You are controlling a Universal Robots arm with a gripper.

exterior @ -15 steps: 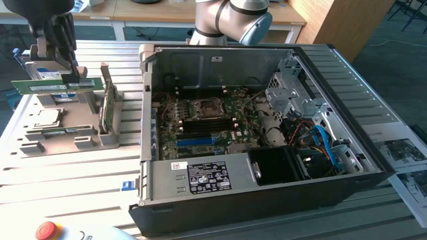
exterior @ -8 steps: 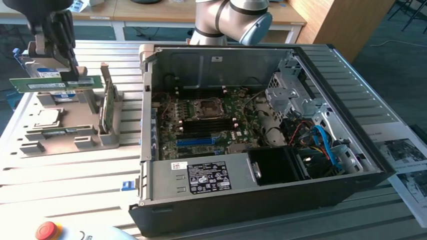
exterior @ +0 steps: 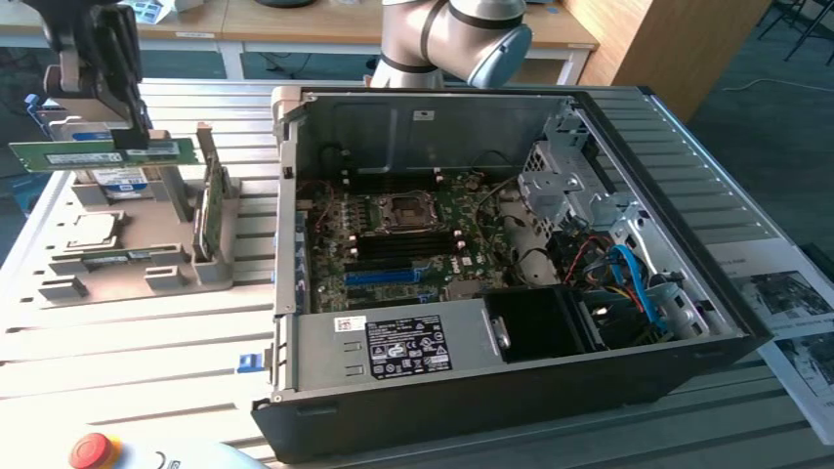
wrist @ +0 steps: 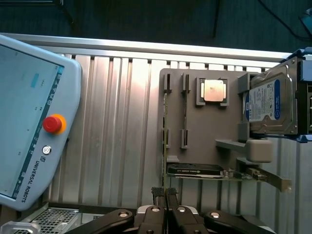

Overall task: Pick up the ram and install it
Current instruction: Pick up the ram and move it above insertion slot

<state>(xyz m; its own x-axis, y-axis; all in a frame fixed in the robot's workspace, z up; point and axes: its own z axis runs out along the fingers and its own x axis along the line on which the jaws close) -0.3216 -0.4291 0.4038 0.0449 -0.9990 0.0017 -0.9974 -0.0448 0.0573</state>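
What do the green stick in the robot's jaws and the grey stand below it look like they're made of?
Of the two, the ram is green circuit board, probably resin laminate, matte, with a white sticker; the grey stand is likely plastic, judging by its even, dull grey and blocky moulded shapes, though painted metal can't be excluded.

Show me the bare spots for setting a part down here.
Free: the slatted table bordered by the grey parts tray, the computer case and the teach pendant; the strip beside the case at the exterior view's right, up to the papers. Crowded: the tray, with the gripper holding the ram above it, and inside the case.
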